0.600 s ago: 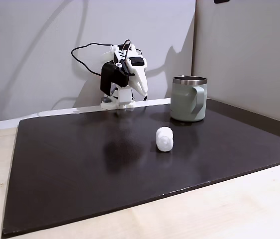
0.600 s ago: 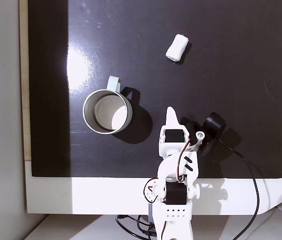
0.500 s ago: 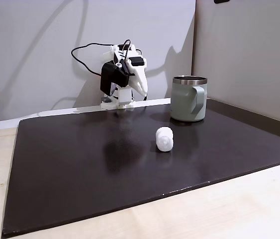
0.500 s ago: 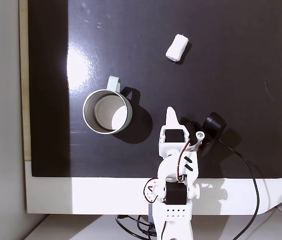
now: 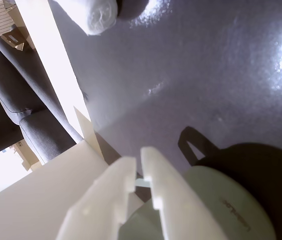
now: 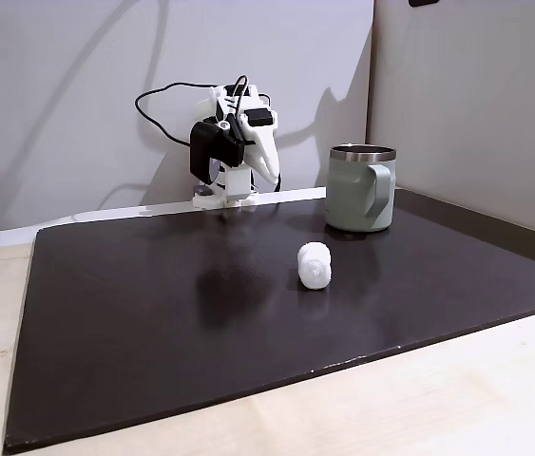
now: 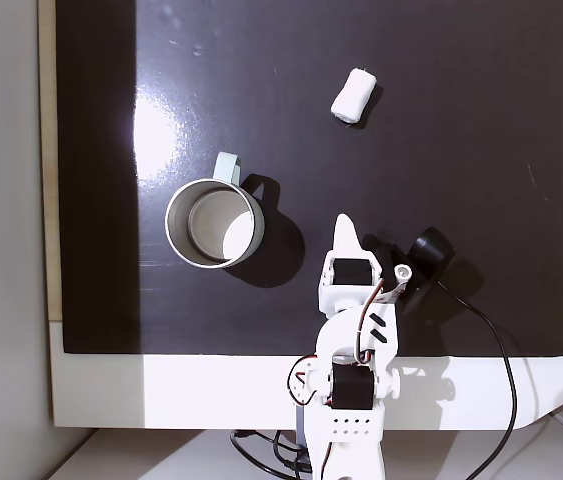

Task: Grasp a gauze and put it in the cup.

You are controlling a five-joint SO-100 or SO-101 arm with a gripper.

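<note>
My end effector (image 7: 344, 224) sits folded back near the surface's (image 7: 481, 130) base edge, jaws nearly closed on nothing. Gauze (image 7: 352, 96) lies on its side mid-surface, well apart; cup (image 7: 213, 223) upright, mouth free for 1 drop.

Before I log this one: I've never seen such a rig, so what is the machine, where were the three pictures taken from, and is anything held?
It is a small white robot arm with a two-finger gripper. One fixed view looks across the table, another looks straight down, and the wrist view rides on the arm. On the dark mat lie a white gauze roll and a green cup, standing apart. The fingers are nearly together and hold nothing.
</note>
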